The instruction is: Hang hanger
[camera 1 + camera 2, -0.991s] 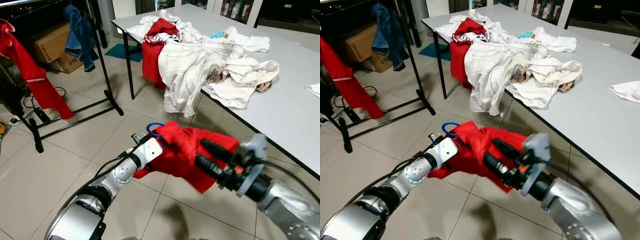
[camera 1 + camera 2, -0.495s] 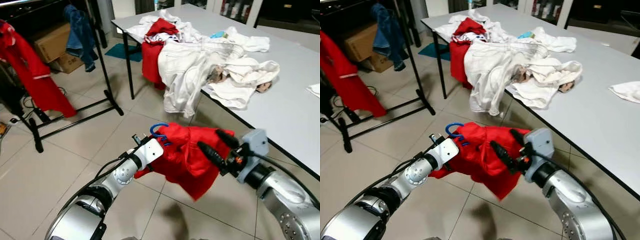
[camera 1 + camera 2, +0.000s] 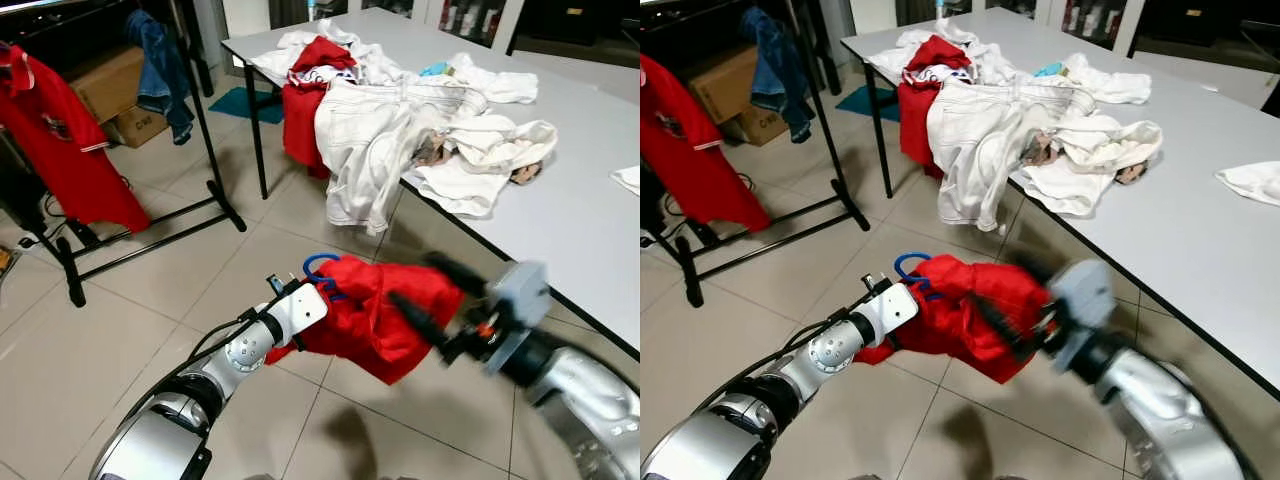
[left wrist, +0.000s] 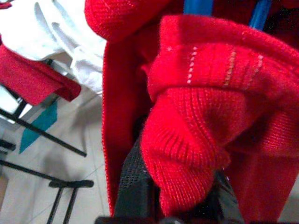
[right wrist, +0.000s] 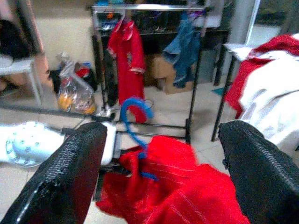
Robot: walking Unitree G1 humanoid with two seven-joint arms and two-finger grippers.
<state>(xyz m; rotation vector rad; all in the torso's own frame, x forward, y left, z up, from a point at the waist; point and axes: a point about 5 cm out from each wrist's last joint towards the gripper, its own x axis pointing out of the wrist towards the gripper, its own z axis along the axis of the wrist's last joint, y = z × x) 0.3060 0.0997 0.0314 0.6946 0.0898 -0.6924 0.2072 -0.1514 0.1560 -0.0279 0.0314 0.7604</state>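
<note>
A red knit sweater (image 3: 385, 315) on a blue hanger, whose hook (image 3: 318, 264) sticks up at the collar, is held low over the tiled floor. My left gripper (image 3: 318, 305) is shut on the sweater near the collar. In the left wrist view, red knit bulges between its black fingers (image 4: 133, 184). My right gripper (image 3: 432, 292) is open at the sweater's right side and blurred. In the right wrist view its fingers (image 5: 70, 177) stand wide apart, with the sweater (image 5: 168, 196) and hook (image 5: 133, 116) ahead of them.
A black clothes rack (image 3: 205, 110) stands at the left with a red shirt (image 3: 60, 130) and a denim jacket (image 3: 160, 60) hanging on it. A grey table (image 3: 580, 210) at the right carries a pile of white and red clothes (image 3: 400, 120). Cardboard boxes (image 3: 105, 85) sit behind the rack.
My right gripper has shifted only a little and is still at the right side of the sweater, which hangs much as before. The left gripper keeps its hold and has barely moved.
</note>
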